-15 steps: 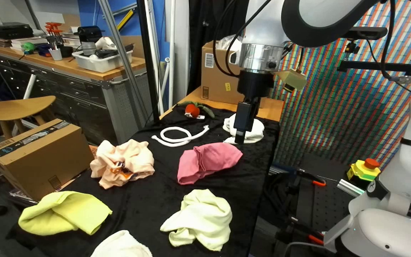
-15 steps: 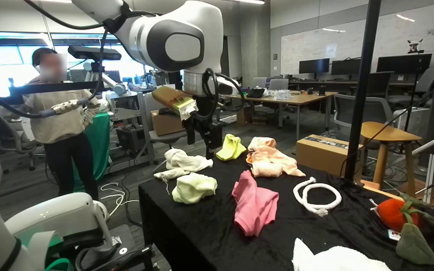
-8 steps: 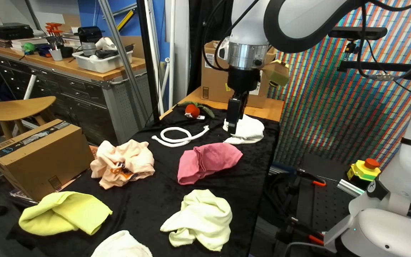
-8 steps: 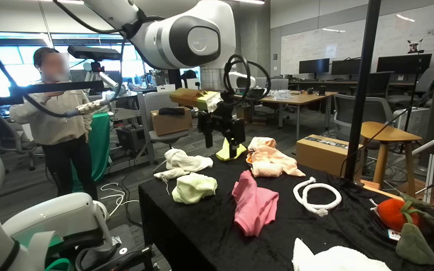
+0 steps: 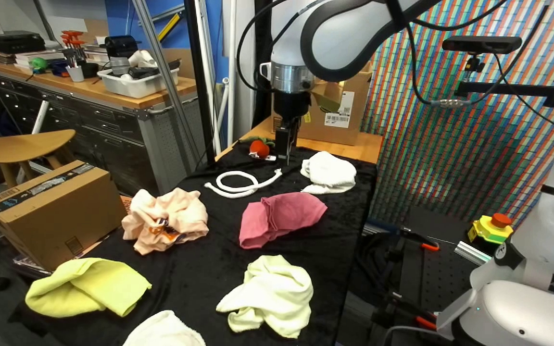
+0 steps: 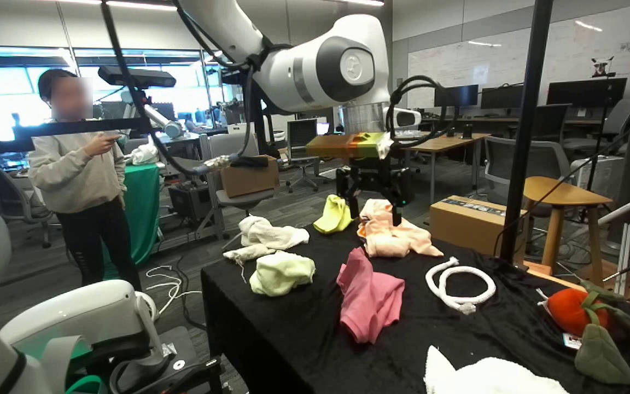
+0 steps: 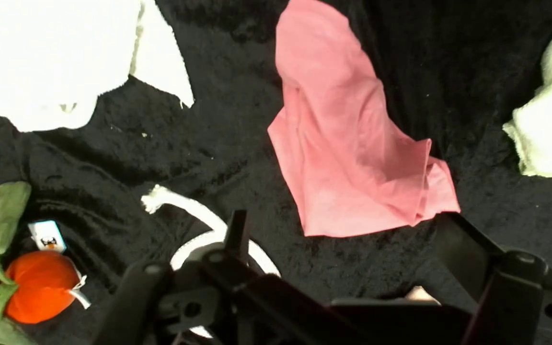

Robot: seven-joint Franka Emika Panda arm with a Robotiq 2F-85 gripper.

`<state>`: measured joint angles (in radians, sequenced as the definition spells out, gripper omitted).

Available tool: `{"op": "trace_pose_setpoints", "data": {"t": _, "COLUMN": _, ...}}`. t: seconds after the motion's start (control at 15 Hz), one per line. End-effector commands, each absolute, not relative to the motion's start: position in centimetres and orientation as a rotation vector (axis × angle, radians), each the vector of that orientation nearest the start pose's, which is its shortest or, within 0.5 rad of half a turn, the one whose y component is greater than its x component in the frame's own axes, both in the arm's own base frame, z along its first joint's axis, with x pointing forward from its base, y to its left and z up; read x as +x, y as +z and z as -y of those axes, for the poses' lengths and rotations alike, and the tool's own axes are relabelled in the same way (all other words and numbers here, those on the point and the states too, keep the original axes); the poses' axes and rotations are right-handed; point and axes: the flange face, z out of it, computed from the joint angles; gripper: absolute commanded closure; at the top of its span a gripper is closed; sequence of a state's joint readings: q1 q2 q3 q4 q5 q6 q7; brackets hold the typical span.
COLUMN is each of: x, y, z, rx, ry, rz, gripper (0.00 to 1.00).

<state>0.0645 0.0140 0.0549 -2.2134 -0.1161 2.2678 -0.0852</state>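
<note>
Because the gripper (image 6: 375,212) hangs spread and empty, positioning appears in hand; grasping would require descent to the rope (image 7: 193,209) (wrist view, lower left) or pink cloth (image 7: 343,139) (upper centre).

Black-covered table (image 5: 200,271) carries | pink cloth (image 5: 282,216) | peach cloth (image 5: 169,216) | yellow cloth (image 5: 87,287) | pale-green cloth (image 5: 277,293) | white cloths (image 5: 330,172) | looped rope (image 7: 201,213) | red toy (image 7: 43,287)
</note>
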Motion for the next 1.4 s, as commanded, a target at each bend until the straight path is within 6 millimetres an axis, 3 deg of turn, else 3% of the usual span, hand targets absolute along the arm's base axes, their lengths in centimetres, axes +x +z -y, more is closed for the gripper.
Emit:
{"op": "trace_pose_setpoints", "data": {"t": 0.0, "x": 57.7, "y": 36.7, "z": -5.9, "rx": -3.192, "ry": -0.107, "rz": 0.562, "gripper": 0.00}}
{"op": "trace_pose_setpoints", "data": {"t": 0.27, "x": 61.1, "y": 34.8, "z": -5.8, "rx": -3.158, "ry": -0.105, "rz": 0.611, "gripper": 0.00}}
{"op": "trace_pose_setpoints", "data": {"t": 0.67, "x": 65.5, "y": 29.6, "z": -5.2, "rx": -3.107, "ry": -0.020, "rz": 0.803, "gripper": 0.00}}
{"op": "trace_pose_setpoints", "data": {"t": 1.33, "x": 68.3, "y": 23.1, "z": -2.8, "rx": -3.025, "ry": 0.205, "rz": 1.092, "gripper": 0.00}}
